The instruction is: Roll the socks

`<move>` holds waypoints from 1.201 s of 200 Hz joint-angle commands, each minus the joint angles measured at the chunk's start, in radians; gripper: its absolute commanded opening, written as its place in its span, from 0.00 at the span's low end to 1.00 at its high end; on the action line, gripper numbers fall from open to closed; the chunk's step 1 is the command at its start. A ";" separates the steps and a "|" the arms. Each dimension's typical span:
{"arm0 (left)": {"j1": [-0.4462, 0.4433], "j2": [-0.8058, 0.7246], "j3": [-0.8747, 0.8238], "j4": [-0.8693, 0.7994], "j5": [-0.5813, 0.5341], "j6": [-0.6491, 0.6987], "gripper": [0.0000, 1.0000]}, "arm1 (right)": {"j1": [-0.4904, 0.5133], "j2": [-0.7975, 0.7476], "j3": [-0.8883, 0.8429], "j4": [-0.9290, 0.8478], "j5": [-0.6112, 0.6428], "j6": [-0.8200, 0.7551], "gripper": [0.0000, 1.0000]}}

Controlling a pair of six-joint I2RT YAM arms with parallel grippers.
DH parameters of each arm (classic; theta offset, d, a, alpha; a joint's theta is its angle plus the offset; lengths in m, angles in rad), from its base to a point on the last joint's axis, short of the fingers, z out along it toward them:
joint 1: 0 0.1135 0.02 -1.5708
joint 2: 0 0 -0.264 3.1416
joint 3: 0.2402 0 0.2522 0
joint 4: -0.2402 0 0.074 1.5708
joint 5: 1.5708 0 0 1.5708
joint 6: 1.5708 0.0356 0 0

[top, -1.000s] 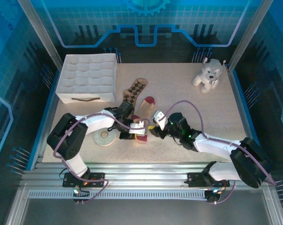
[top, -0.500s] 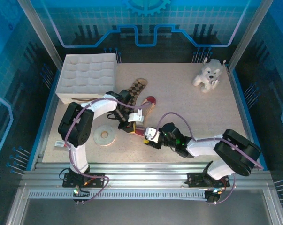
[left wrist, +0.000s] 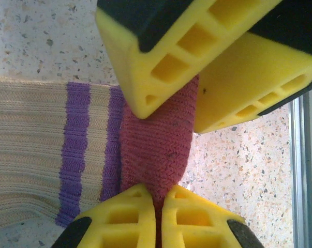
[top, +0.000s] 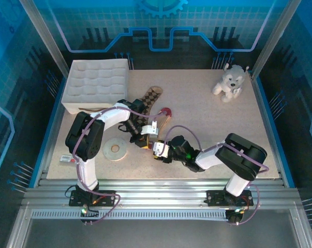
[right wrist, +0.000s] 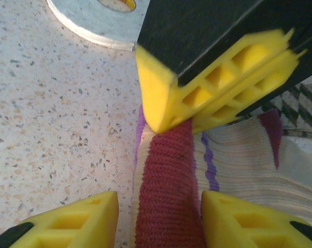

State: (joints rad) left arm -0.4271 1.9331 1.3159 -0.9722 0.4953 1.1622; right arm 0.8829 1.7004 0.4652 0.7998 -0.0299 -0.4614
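So the tan, red-cuffed knitted sock (left wrist: 157, 150) can roll, the left gripper (left wrist: 156, 199) clamps its cuff — the right gripper (right wrist: 160, 214) straddles it, jaws apart.

Socks (top: 151, 98) adjacent, mid-table, prob. overlapping

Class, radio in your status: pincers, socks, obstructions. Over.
Left pincer shut on red cuff of tan knitted sock. Right pincer open, straddling it. Brown argyle sock flat beyond.

On the speckled beige tabletop (top: 228, 129), the left gripper (top: 145, 140) and right gripper (top: 156, 151) meet at the near end of a tan sock with a dark red toe (top: 165, 111); a brown argyle-patterned sock (top: 152, 97) lies just beside it.
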 commanded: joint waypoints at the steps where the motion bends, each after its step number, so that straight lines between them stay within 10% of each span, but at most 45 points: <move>1: 0.008 0.017 0.022 -0.043 0.050 0.025 0.00 | 0.000 0.037 0.027 0.067 0.012 -0.001 0.45; 32: 0.008 0.012 0.016 -0.036 0.052 0.026 0.00 | -0.006 0.060 0.027 0.079 0.017 0.013 0.39; 63: 0.011 -0.020 -0.014 0.019 0.059 -0.017 0.00 | -0.011 0.035 0.005 0.068 0.013 0.024 0.00; 129: 0.045 -0.328 -0.304 0.518 0.061 -0.324 0.28 | -0.030 -0.046 0.099 -0.294 -0.160 0.108 0.00; 240: 0.092 -0.632 -0.614 0.960 -0.038 -1.015 0.38 | -0.177 0.122 0.462 -0.918 -0.453 0.339 0.00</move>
State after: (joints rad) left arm -0.3252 1.3155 0.7605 -0.1764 0.4858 0.4149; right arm 0.7353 1.7836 0.8825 0.0463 -0.3801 -0.2001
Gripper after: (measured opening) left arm 0.378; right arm 0.057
